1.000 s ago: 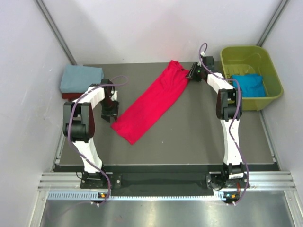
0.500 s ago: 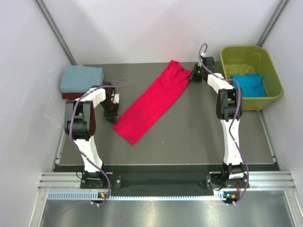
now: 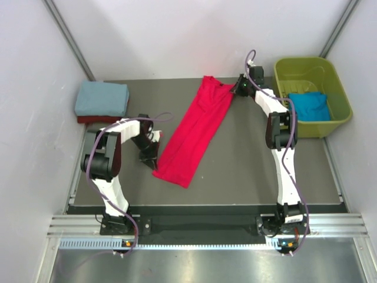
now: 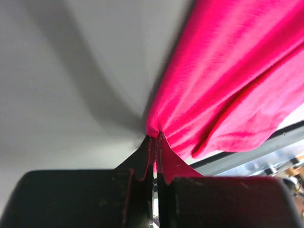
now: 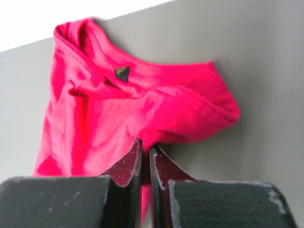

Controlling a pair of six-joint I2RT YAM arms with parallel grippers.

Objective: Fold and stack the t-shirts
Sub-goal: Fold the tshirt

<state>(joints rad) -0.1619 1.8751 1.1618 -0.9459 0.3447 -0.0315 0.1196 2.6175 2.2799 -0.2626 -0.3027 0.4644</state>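
Both claws clamped on the red t-shirt (image 3: 197,132), which lies as a long strip across the table (image 3: 247,174): left gripper (image 4: 154,142) on the near hem, right gripper (image 5: 146,148) by the collar. Bites look thin. If I pull taut, an edge could slip out and skew the fold.

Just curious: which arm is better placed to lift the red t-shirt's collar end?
Right, probably: the right pincer pinches the bright red t-shirt beside the collar; the left pincer holds the opposite end.
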